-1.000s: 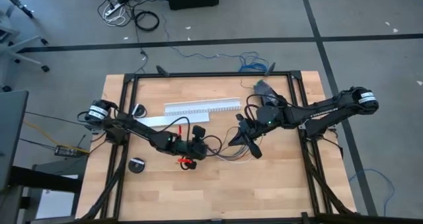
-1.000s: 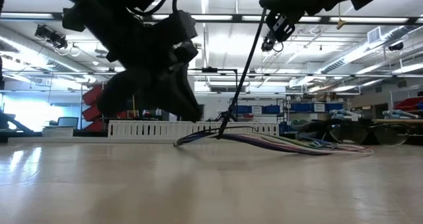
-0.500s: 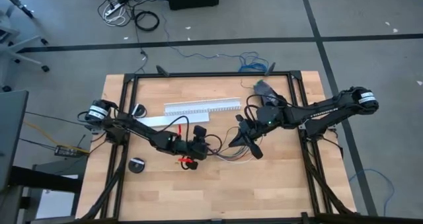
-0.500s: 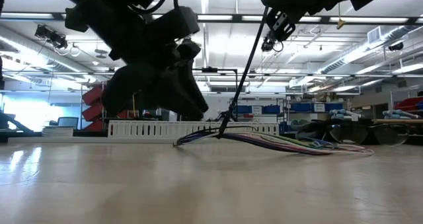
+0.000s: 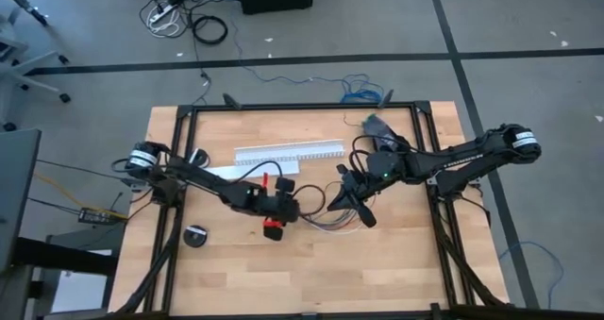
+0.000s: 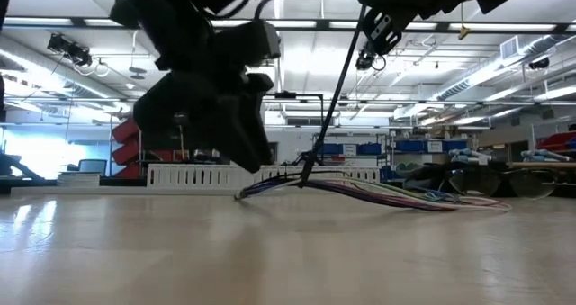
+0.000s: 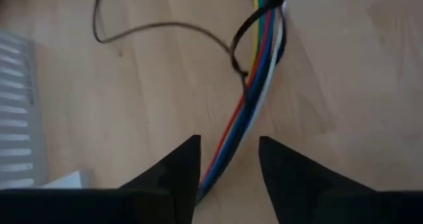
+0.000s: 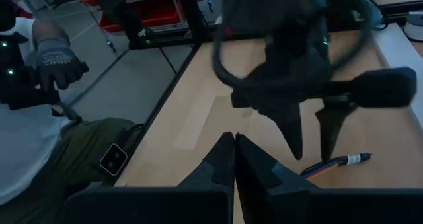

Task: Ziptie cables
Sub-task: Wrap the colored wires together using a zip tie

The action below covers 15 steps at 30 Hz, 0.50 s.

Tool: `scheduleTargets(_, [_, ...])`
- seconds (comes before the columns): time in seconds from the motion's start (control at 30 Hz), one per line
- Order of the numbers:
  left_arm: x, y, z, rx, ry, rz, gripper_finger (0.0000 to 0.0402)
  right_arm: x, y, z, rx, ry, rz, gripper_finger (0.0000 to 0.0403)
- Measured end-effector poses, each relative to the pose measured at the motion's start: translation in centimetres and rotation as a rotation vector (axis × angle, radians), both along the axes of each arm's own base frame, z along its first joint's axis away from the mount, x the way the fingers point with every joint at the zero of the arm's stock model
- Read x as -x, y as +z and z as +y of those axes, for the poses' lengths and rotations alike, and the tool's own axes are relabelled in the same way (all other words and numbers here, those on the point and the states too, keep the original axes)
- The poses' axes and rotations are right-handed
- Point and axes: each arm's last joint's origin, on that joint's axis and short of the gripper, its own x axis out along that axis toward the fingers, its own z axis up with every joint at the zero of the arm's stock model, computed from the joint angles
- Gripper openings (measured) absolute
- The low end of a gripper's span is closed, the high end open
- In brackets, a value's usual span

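My left gripper (image 7: 228, 174) has just let its jaws part; they now stand abt half open, straddling the cables (image 7: 254, 92) w/o holding them. It's stayed by the bundle at table centre. To me that reads as a release after working the ziptie (image 6: 331, 94), which runs taut from the bundle up to the right gripper (image 8: 234, 159), whose jaws stay pinched shut. Can't tell if the strip itself is clamped. Left wrist points down, low over the table (image 5: 377, 254); right arm reaches in, raised.
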Motion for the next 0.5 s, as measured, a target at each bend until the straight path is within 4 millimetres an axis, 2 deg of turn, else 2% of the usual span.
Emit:
scheduleTargets(0.27, [-0.6, -2.2, 1.4, 0.023, -0.018, 0.083, 0.0147, 0.0, 0.2, 0.1, -0.007, 0.017, -0.016, 0.0000])
scheduleTargets(0.4, [-0.8, -2.5, 1.4, 0.037, -0.040, 0.095, 0.0146, 0.0, 0.2, 0.1, -0.005, 0.017, -0.021, 0.0000])
scheduleTargets(0.5, [-0.7, -2.5, 1.4, 0.032, -0.038, 0.100, 0.0131, 0.0, 0.2, 0.0, -0.002, 0.017, -0.017, 0.0000])
